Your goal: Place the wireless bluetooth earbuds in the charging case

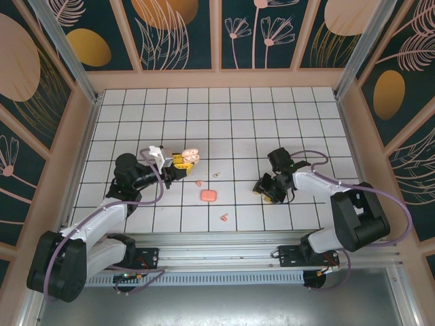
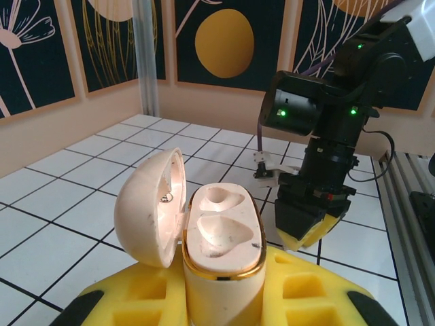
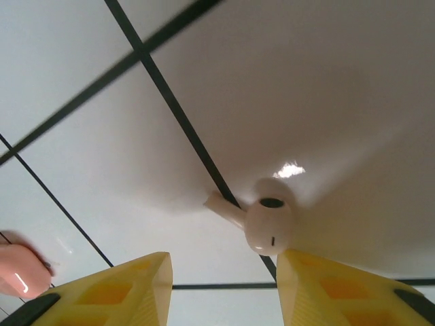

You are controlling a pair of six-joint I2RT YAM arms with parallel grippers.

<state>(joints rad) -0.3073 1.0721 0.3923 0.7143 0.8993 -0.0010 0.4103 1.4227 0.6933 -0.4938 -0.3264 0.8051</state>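
A pink object, cut off at the right wrist view's edge, is hard to identify. The right hand is spread; a cream earbud lies on the bench just before its right fingertip. The left hand pinches the open cream case

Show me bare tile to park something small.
Far tile rows along the back wall are bare. So are the tiles between the pink case and the right fingers. Crowded: left of centre, with pink earbuds around that case.

Case mid-table; earbud just behind it, second earbud toward front edge; open case behind-left.
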